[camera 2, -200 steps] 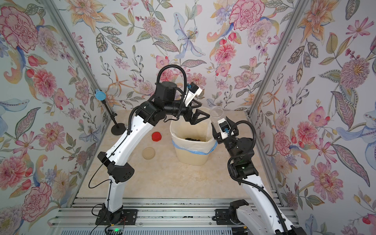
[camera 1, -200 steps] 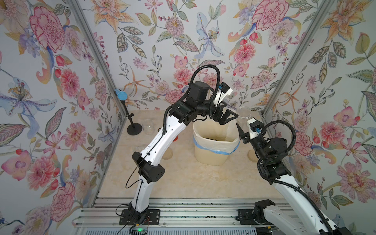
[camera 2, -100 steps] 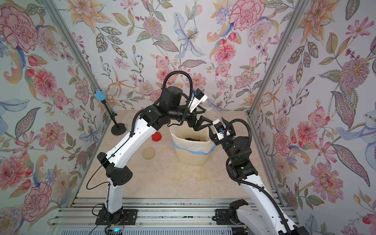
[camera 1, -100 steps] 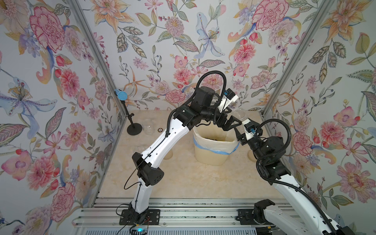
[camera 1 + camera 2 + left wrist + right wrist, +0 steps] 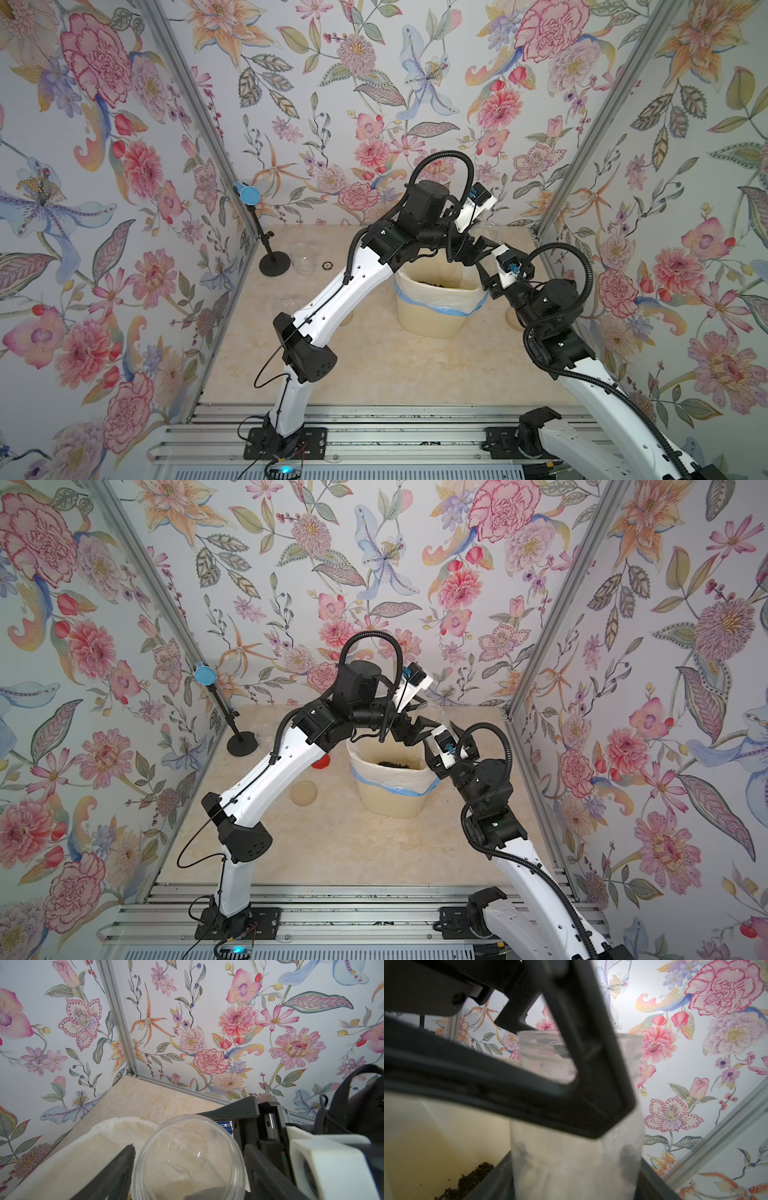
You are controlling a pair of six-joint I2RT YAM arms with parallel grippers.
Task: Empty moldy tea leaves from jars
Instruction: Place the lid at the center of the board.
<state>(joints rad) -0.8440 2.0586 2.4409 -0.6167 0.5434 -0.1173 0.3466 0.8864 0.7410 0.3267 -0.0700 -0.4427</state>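
A clear, lidless jar (image 5: 487,232) (image 5: 433,711) hangs above the back right rim of the cream bin (image 5: 436,316) (image 5: 390,798). My right gripper (image 5: 496,259) (image 5: 576,1180) is shut on the jar (image 5: 577,1157) near its base. My left gripper (image 5: 478,247) (image 5: 189,1167) has come in from the other side, and its fingers (image 5: 122,1167) are closing around the jar (image 5: 189,1159) near the mouth, not yet gripping it. Through the mouth the jar looks empty. Dark tea leaves (image 5: 432,283) (image 5: 399,764) (image 5: 467,1180) lie inside the bin.
Another clear jar (image 5: 301,259) stands at the back left beside a black stand (image 5: 272,266) with a blue disc. A red cap (image 5: 321,762) and a beige lid (image 5: 303,792) lie left of the bin. The wall corner is close behind the grippers.
My left gripper moved a little closer to the jar in the right gripper and began to close its jaws around it. The right arm shifted slightly toward the bin.
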